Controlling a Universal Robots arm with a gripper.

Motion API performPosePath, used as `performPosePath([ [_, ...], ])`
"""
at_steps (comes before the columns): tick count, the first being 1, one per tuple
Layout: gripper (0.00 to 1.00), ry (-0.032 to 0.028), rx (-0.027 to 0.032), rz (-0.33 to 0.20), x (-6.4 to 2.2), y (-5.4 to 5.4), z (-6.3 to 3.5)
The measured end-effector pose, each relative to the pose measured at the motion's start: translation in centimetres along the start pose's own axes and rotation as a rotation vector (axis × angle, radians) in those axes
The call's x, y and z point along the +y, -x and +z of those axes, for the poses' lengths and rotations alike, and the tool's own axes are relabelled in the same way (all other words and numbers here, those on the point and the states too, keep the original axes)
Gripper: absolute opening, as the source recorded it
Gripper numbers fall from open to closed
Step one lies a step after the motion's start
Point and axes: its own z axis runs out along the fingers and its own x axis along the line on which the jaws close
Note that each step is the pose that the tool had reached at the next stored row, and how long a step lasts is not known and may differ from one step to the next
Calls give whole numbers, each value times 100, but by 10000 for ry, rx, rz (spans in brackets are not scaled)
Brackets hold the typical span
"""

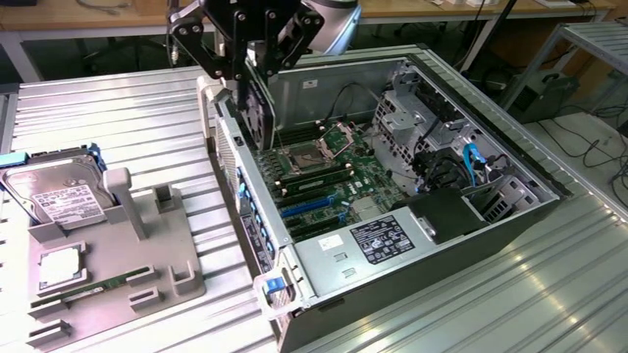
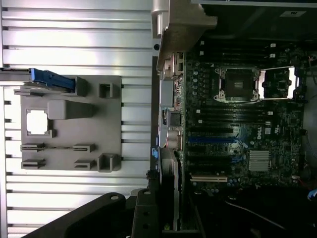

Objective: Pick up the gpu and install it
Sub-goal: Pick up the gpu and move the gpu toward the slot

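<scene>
A ribbed silver aluminium worktop (image 1: 118,118) spans the scene under soft, even light. Behind it runs a pale wooden bench (image 1: 88,16). At the exterior view's right, black cables (image 1: 592,151) trail over light grey floor (image 1: 551,132) beside a grey metal frame (image 1: 589,31).

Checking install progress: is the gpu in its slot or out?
Out: the gripper holds the gpu upright above the open case, clear of the motherboard.

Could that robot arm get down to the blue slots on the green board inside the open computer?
Probably yes: the grey computer case lies open, nothing covers the long blue slots, and the fingers, clamped on the flat black circuit card, hang above the case's rim.
</scene>
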Motion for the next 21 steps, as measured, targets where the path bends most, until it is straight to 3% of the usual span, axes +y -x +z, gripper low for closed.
performPosePath([
  [21,27,0,0,-1,-8,388,2],
])
